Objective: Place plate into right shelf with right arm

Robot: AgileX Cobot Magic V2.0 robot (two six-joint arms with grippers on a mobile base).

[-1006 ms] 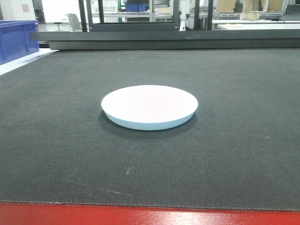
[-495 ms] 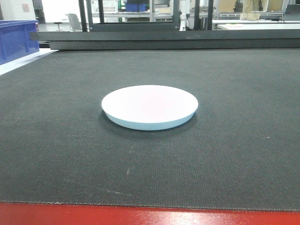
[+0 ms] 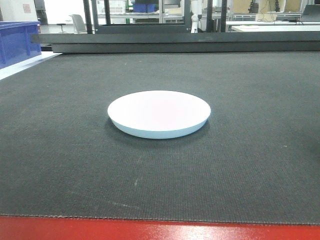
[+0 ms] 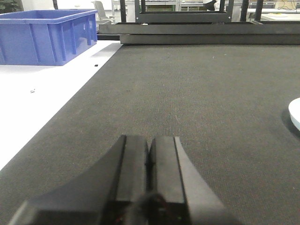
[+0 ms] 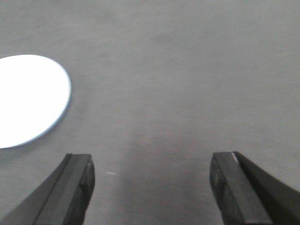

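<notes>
Plate unmoved, lying ahead-left of wide-spread right gripper.

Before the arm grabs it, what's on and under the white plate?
Nothing lies on the plate; its top is bare. It sits flat on the dark mat; whatever is directly beneath it is covered.
</notes>
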